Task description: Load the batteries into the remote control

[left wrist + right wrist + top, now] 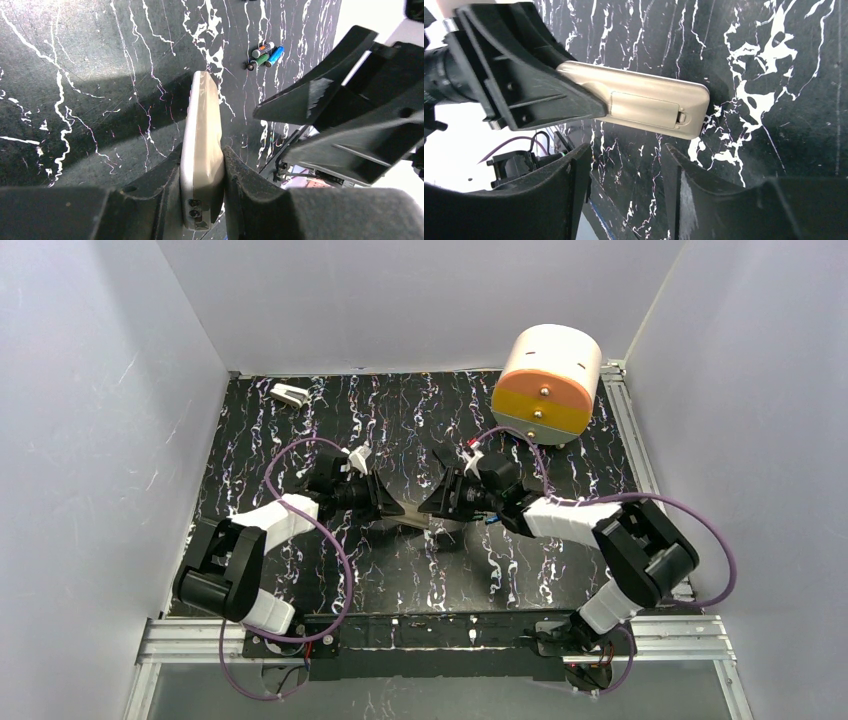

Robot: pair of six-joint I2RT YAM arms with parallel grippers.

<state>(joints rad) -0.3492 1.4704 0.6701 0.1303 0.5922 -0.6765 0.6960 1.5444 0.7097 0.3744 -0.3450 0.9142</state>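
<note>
While the left pincer (201, 155) is clamped tight on one end of the remote (202, 115), with a finger pressed against its back and another against its front, the rest of the pale bar sticks straight out past the fingertips over the black, white-veined table (400, 580), and its shadow falls on the table to one side. From the right wrist the remote (649, 102) shows its back, where the battery cover (644, 105) sits flush in its place with a small latch toward the free end. The right pincer (626, 150) is spread wide with nothing between its fingers; its two tips stand just beside the free end of the remote without touching it. Seen from above, the two arms reach in toward each other at the middle of the table, the left pincer (385, 502) and the right pincer (440, 502) face one another closely, and the remote (413, 517) shows as a small pale sliver between them. The batteries (263, 55) lie on the table beyond the remote's far end and off to one side, apart from it: three short cylinders bunched together and touching, one blue, one green, and one grey with an orange end. At the far right corner of the table stands a white drum (548, 380) with an orange and yellow face, and near the far left edge lies a small white and grey block (290, 393), both well apart from the pincers.
</note>
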